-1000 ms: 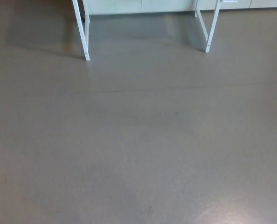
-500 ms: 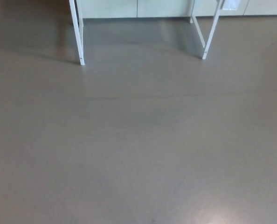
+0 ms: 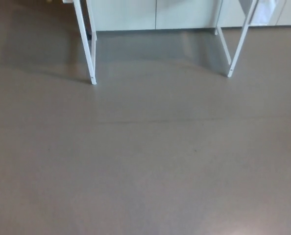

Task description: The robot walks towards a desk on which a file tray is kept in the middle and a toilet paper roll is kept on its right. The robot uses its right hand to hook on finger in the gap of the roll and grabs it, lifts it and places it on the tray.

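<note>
Neither hand shows, so their state is unknowable; white desk legs (image 3: 89, 49) stand on grey floor (image 3: 145, 161).

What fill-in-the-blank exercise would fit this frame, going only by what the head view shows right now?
1. Most of the picture is taken up by bare grey ____.
2. The two desk legs, the left leg and the right leg, are ____ in colour.
3. The number of robot hands visible in this view is ____.
4. Behind the legs, along the top edge, runs a row of pale ____.

Missing words: floor; white; zero; cabinets
</note>
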### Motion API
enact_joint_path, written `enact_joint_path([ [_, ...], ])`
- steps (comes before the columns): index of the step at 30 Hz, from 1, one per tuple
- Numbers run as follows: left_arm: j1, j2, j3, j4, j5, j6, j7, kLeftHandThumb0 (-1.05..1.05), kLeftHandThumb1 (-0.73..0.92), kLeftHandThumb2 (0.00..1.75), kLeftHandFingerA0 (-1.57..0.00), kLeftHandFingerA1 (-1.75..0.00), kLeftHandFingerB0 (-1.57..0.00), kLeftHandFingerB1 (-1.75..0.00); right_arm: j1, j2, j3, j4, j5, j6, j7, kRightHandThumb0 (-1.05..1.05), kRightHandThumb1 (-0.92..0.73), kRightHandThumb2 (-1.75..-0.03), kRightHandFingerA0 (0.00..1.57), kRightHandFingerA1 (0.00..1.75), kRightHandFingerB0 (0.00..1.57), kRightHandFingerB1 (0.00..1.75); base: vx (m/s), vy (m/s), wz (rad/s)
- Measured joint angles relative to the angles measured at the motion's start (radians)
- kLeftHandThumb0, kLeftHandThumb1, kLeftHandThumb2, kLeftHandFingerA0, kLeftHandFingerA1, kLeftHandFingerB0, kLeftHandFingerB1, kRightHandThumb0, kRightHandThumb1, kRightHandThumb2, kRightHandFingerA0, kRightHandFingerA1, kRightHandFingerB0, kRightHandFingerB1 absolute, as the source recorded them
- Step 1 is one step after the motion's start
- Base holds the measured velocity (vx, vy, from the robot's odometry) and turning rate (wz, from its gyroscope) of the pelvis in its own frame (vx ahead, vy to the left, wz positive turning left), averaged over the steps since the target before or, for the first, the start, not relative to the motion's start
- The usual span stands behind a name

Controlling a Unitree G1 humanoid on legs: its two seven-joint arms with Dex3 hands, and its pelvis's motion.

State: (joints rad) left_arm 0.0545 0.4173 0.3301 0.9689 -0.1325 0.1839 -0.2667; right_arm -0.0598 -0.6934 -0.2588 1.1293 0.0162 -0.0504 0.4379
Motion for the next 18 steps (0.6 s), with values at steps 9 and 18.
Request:
enact_joint_path([
  [9,0.000,0.000,-0.004,0.050,0.000,-0.014,0.001,-1.05,0.70,1.21,-0.30,-0.85,0.00,-0.66,-0.017,0.000,-0.035,0.000,0.034,0.003,0.022,-0.56,-0.47,-0.77,0.21,0.57,0.09,0.51,0.36,0.021,-0.10],
  [18,-0.007,0.009,-0.005,0.030,0.000,-0.023,0.002,-1.05,0.69,1.21,-0.25,-0.83,0.00,-0.65,-0.031,-0.006,0.031,-0.015,0.016,0.008,0.015,-0.42,-0.33,-0.95,0.07,0.55,0.00,0.53,0.47,0.147,-0.11],
])
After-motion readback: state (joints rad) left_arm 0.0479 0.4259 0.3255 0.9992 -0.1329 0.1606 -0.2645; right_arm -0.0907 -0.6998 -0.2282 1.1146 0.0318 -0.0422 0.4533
